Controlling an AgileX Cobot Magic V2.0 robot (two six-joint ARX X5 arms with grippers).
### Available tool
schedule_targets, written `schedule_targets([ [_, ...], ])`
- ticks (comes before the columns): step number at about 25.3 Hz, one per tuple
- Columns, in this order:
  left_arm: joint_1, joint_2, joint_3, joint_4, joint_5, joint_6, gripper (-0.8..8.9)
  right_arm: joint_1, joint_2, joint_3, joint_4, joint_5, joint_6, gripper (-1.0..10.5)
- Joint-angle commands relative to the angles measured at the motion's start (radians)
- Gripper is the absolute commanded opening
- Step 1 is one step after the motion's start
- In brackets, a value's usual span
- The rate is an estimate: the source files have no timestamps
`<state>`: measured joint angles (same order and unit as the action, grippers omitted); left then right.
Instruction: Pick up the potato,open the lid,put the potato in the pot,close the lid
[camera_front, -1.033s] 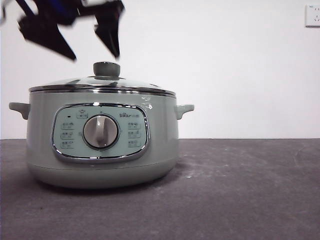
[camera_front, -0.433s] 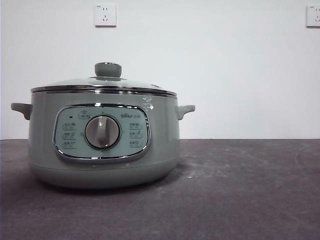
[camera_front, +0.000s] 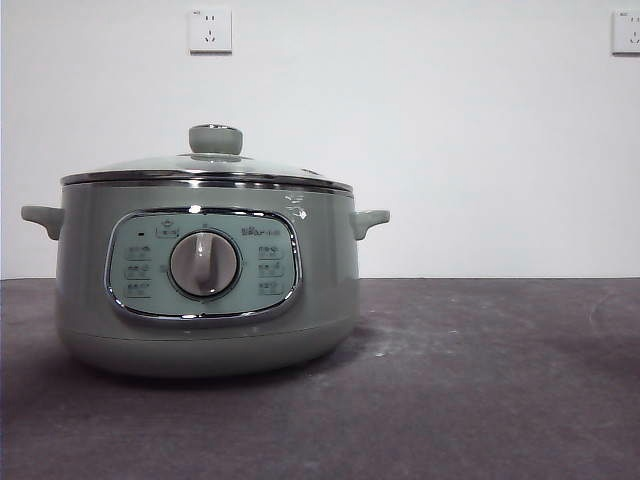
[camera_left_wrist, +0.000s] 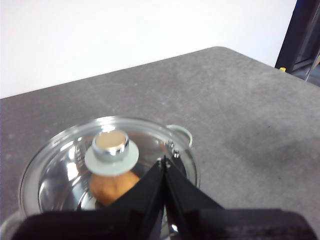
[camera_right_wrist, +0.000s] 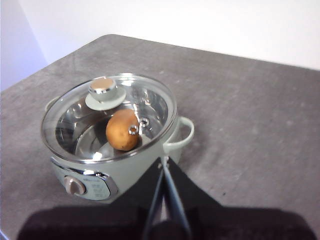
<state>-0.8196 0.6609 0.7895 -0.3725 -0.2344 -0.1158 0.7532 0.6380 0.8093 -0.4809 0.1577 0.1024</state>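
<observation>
The pale green pot (camera_front: 205, 290) stands on the dark table with its glass lid (camera_front: 205, 165) seated on the rim. Through the lid the right wrist view shows the orange-brown potato (camera_right_wrist: 123, 129) lying inside the pot (camera_right_wrist: 145, 162); it also shows under the lid knob (camera_left_wrist: 110, 142) in the left wrist view as an orange-brown potato (camera_left_wrist: 112, 186). My left gripper (camera_left_wrist: 164, 161) is shut and empty, above and beside the lid (camera_left_wrist: 60, 172). My right gripper (camera_right_wrist: 164, 161) is shut and empty, raised off to the pot's side, apart from it. Neither gripper shows in the front view.
Two wall sockets (camera_front: 210, 30) sit on the white wall behind. The grey table (camera_front: 480, 380) stretches to the right of the pot. A dark frame (camera_left_wrist: 302, 35) stands past the table's far corner in the left wrist view.
A gripper that hung open just above the lid knob one second ago has lifted out of the front view. The pot and lid have not moved.
</observation>
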Motion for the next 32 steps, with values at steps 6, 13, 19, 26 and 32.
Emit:
schedule_targets([
  [6,-0.085,-0.163,-0.256,0.066,-0.106,-0.028,-0.08,0.002,-0.077,-0.271,0.183,0.007,0.096,-0.1],
  [13,-0.095,-0.167,-0.273,-0.04,-0.106,-0.052,-0.01,0.001,-0.049,-0.28,0.151,0.007,0.126,0.0],
  [19,-0.096,-0.166,-0.273,-0.151,-0.103,-0.058,-0.02,0.0,-0.05,-0.28,0.148,0.006,0.125,0.0],
  [26,-0.015,-0.258,-0.273,-0.134,-0.126,0.041,-0.02,0.001,-0.05,-0.28,0.147,0.006,0.125,0.0],
  [32,0.397,-0.441,-0.303,-0.046,-0.123,0.011,-0.02,0.0,-0.05,-0.28,0.147,0.006,0.125,0.0],
])
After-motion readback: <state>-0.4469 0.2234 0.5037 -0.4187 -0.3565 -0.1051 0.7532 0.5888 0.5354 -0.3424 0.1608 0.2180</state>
